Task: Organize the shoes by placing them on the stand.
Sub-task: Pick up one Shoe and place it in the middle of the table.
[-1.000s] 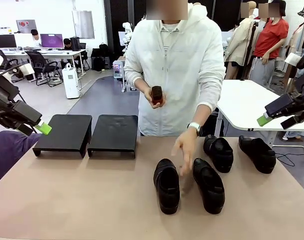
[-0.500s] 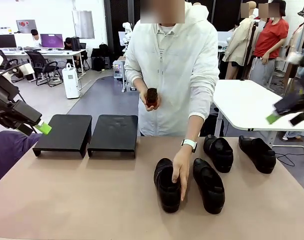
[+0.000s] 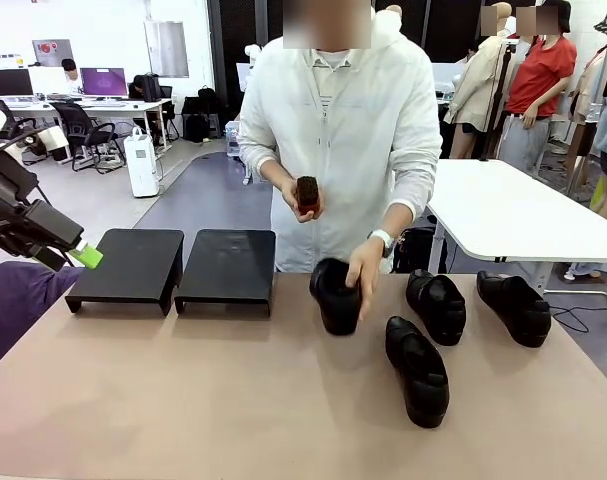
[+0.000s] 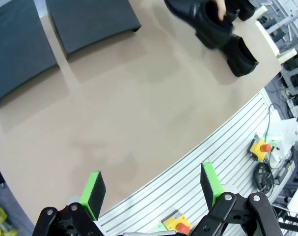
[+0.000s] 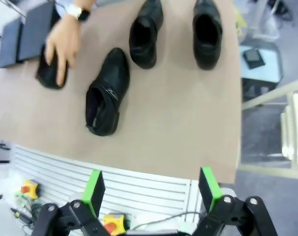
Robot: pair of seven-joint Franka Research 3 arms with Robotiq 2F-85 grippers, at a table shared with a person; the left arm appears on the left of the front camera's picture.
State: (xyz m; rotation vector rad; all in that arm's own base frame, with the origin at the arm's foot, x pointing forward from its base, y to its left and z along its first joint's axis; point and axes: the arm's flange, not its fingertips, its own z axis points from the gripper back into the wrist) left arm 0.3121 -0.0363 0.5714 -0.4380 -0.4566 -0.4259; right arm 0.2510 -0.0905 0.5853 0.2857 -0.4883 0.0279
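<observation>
The left gripper [image 4: 152, 188] hangs with its fingers spread wide and nothing between them, over the bare table [image 4: 139, 108]. The stand [image 4: 90, 17], two black platforms side by side, lies well ahead of it. The right gripper [image 5: 150, 189] is also spread and empty, off the table's near edge. The nearest shoe [image 5: 108, 93] lies well beyond its tips, with two more shoes farther off. The person's hand [image 3: 366, 268] grips a fourth shoe [image 3: 333, 295], toe tipped down, just right of the stand.
</observation>
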